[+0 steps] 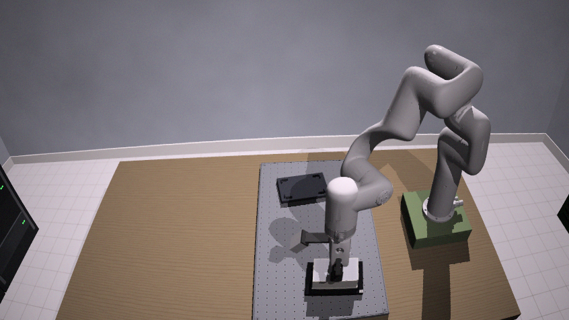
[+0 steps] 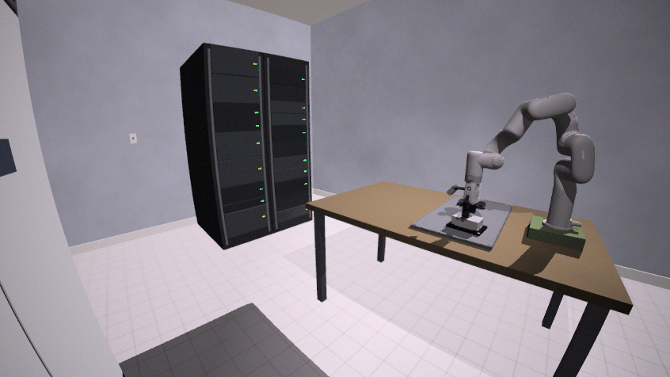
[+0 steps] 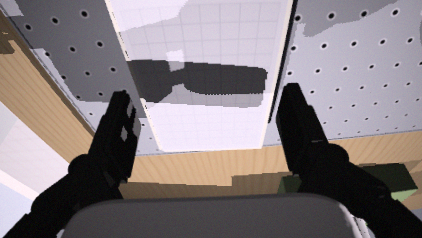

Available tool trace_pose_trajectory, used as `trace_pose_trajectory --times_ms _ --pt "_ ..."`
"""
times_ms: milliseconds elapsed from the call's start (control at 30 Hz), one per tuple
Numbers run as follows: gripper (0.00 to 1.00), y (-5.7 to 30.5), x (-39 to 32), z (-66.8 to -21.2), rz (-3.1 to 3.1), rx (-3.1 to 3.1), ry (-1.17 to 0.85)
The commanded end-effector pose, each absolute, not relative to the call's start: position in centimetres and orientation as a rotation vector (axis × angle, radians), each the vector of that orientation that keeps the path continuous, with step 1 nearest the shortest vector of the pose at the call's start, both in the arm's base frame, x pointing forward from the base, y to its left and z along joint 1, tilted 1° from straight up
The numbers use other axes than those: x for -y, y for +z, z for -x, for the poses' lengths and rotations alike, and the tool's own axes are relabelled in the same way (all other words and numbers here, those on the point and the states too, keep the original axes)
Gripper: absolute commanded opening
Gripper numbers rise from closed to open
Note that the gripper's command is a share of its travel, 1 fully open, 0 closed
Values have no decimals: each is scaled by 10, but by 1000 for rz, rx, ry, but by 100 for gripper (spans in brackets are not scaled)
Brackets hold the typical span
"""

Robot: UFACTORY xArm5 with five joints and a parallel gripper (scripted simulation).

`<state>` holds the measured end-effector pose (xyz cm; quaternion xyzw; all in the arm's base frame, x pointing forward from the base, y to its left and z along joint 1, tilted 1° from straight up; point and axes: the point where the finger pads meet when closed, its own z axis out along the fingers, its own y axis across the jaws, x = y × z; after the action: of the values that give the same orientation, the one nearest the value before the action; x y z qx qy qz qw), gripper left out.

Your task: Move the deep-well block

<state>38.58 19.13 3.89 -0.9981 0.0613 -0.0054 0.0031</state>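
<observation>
The white deep-well block (image 1: 329, 275) sits in the black plate nest N1 (image 1: 333, 290) at the near end of the grey perforated plate. My gripper (image 1: 335, 274) is open and straddles the block, one finger on each long side. In the wrist view the block (image 3: 202, 75) fills the space between the two black fingers of the gripper (image 3: 207, 115), which stand apart from its sides. The empty black nest N2 (image 1: 302, 187) lies at the far end of the plate. The block and gripper also show small in the exterior view (image 2: 468, 218).
The arm's green base block (image 1: 435, 222) stands on the wooden table to the right of the plate. A tall black server rack (image 2: 248, 140) stands on the floor well away from the table.
</observation>
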Motion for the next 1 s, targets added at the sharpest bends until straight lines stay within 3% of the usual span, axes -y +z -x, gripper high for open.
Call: trace_pose_trajectory --times_ms 0,967 --pt "100 32 -192 -387 3128 -192 -22" --pt "100 15 -192 -387 3128 -192 -22"
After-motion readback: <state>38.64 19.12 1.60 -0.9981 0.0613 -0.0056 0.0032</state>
